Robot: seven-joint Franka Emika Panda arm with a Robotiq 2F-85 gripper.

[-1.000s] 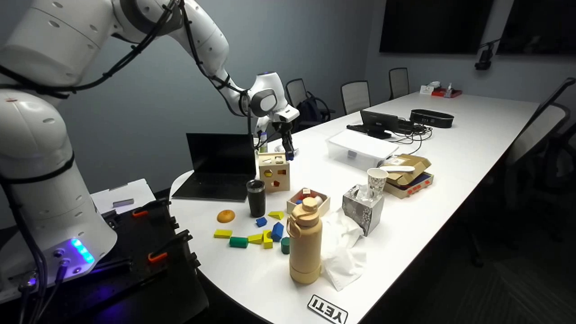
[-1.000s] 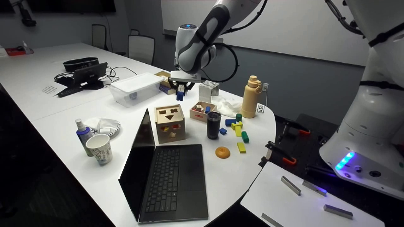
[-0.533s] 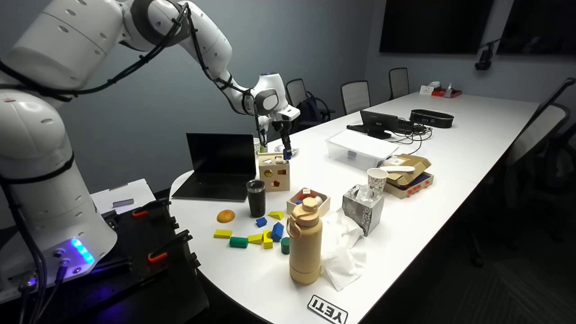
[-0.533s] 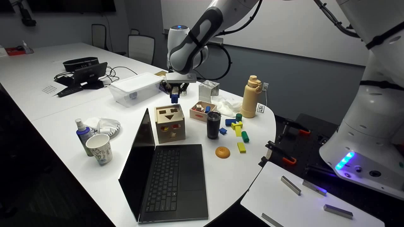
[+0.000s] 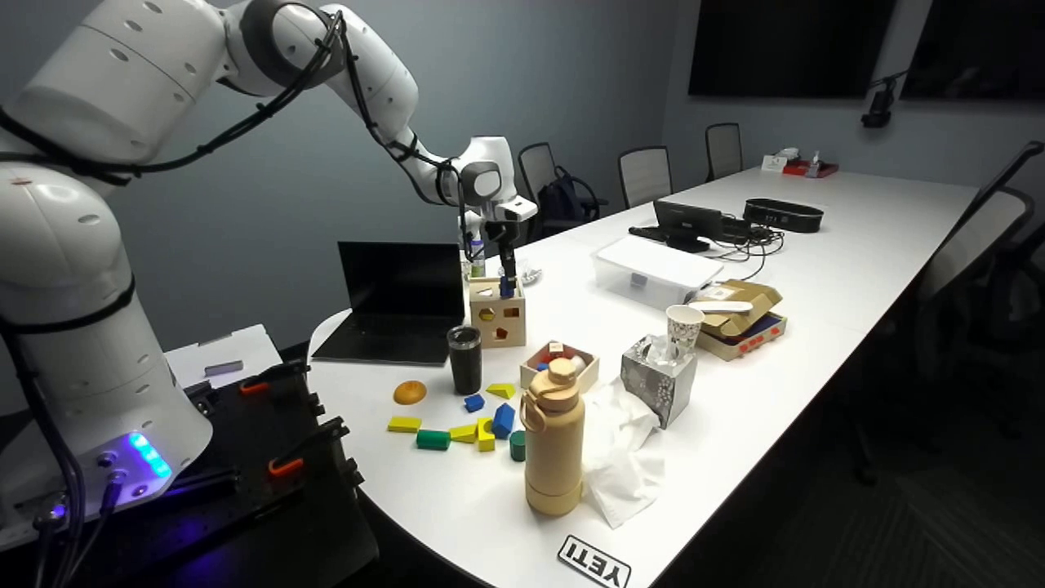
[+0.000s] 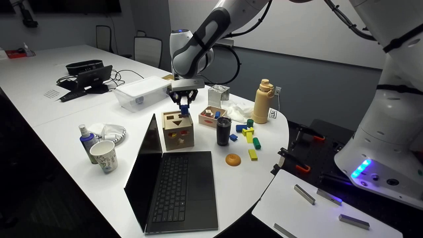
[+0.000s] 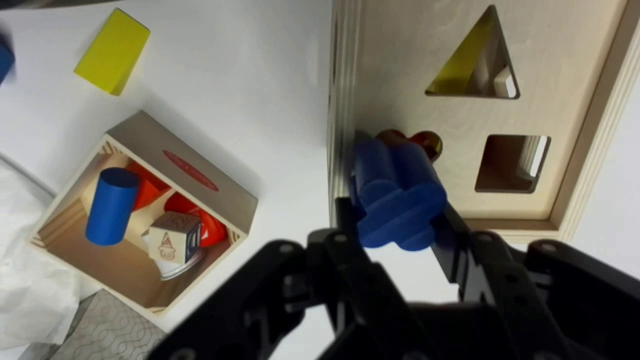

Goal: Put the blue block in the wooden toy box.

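In an exterior view, the gripper (image 5: 507, 282) holds the blue block (image 5: 507, 290) clamped at the right side of the top of the wooden toy box (image 5: 498, 320). In an exterior view, the block (image 6: 184, 109) stands roughly upright at the far right of the box top; contact cannot be confirmed. In the wrist view, the block partly covers the four-lobed cut-out (image 7: 426, 141), just beside the raised left rim (image 7: 346, 100); exposed lobes show on its right. The step in hand appears to be insertion. Shift the block slightly right in this view, clear of the rim. Match lobes to opening, keep the block vertical, and lower gently. If it binds, lift and realign. Release only after the block enters; early release will probably tip it.
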